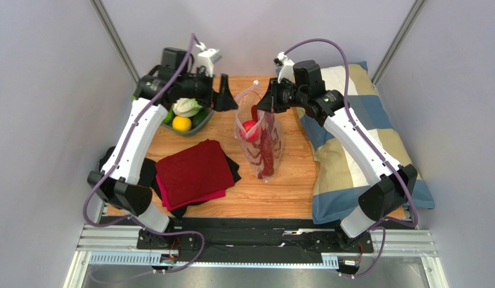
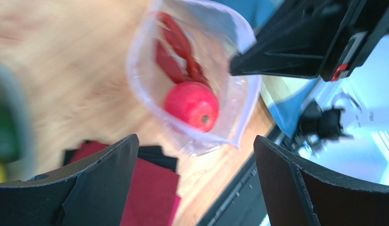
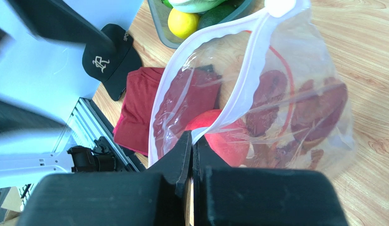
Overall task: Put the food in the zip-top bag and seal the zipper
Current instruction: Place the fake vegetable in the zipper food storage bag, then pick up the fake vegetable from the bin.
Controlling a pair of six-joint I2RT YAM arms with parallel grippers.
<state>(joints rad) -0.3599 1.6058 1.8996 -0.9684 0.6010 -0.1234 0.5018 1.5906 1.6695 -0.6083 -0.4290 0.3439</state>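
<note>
Right gripper point(image 3: 191, 141) pinched on the zip-top bag point(image 3: 295, 66) rim; left gripper point(image 1: 225, 96) spread, just beside it. Held at one point, the mouth could sag, spilling the red fruit point(image 2: 190, 106).

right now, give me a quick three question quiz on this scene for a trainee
1. True or false: the red fruit lies inside the zip-top bag.
2. Fill in the blank: the left gripper holds nothing, and its jaws are ___.
3. What does the right gripper pinch?
A. the bag's bottom corner
B. the zipper strip at the bag's mouth
C. nothing

Key: 1 true; 2 open; 3 B.
</note>
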